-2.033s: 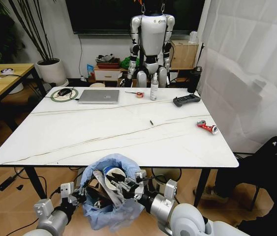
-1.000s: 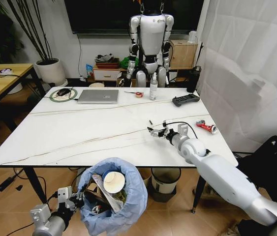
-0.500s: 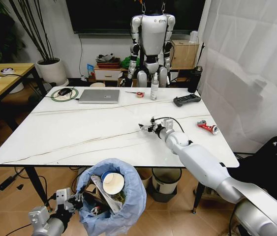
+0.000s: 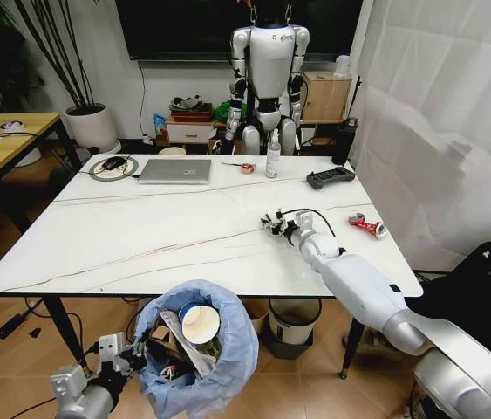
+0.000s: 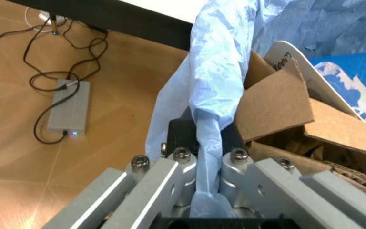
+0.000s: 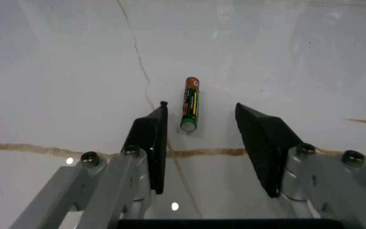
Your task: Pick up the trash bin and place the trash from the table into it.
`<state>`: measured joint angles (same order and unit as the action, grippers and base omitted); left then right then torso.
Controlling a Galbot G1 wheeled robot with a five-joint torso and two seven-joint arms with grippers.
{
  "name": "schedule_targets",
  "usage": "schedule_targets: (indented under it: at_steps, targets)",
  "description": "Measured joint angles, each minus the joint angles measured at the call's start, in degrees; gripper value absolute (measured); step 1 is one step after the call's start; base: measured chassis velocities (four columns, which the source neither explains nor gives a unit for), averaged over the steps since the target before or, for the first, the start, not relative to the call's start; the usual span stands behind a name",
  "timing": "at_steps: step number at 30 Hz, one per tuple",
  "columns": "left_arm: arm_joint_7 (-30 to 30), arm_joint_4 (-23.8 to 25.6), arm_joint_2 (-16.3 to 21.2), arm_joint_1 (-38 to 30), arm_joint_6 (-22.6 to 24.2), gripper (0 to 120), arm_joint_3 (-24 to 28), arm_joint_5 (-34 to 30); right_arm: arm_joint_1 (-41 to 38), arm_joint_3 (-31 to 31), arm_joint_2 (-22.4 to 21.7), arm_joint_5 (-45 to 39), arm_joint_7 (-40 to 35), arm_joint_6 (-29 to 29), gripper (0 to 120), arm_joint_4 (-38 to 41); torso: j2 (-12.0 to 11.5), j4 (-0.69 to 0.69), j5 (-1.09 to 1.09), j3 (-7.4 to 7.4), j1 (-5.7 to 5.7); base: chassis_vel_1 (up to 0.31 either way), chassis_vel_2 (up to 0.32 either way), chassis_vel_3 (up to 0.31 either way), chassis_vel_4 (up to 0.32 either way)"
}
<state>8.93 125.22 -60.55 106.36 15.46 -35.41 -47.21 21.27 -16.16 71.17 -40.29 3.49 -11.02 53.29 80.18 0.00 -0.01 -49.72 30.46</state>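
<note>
Reaching over the desk (image 4: 140,236) in the head view: right gripper (image 4: 273,225) out past mid-desk, hovering low over a small dark item, a crushed red can (image 4: 367,225) lying well apart near the desk's right edge. Trash bin (image 4: 200,358) held below the desk's near edge, blue bag puffed over the rim, left gripper (image 4: 132,356) at its left side. Inside the bin: brown cardboard (image 4: 180,345), a blue paper cup (image 4: 200,321) with white inside, other litter too jumbled to name.

Left wrist view: left gripper (image 5: 209,162) clamped tight on a fold of the bin's blue bag (image 5: 215,90), cardboard (image 5: 285,107) and blue cup (image 5: 354,81) just beyond inside the bin.

Right wrist view: right gripper (image 6: 201,131) partly open, nothing held, battery (image 6: 190,104) lying flat on the desk between the fingertips, just ahead of them.

Best handling, as a judgement: advance slightly so the pads straddle the battery's middle, lower to near desk contact, close square across its width, since a round body is likely to roll or squirt out if pinched near an end.
</note>
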Motion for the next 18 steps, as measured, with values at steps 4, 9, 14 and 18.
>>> schedule_targets:
  at_steps: [4,9,14,18]
  targets:
    - [0.0,-0.2,0.0,-0.2,0.0,0,0.1,-0.1,0.5,-0.6,-0.5,0.1,0.0,0.0,22,0.7,0.0,0.00,0.00,0.01,-0.01,0.000,0.000,0.000,0.000]
    - [0.0,-0.3,0.1,-0.4,0.0,0,0.1,-0.2,0.5,-1.0,-0.2,0.1,-0.1,-0.1,6,0.6,0.0,0.00,0.00,0.00,-0.01,0.000,0.000,0.000,0.000]
    - [0.1,-0.3,0.1,-0.8,0.0,0,0.2,-0.4,0.3,-1.3,-0.2,0.1,0.0,-0.1,0,0.4,0.0,-0.01,0.00,-0.01,-0.01,0.000,0.000,0.000,0.000]
    - [0.1,-0.4,0.2,-0.8,0.0,0,0.5,-0.5,2.4,0.0,-2.2,-3.6,0.1,-0.3,0,5.8,0.0,0.03,0.04,-0.05,0.01,0.000,0.000,0.000,0.000]
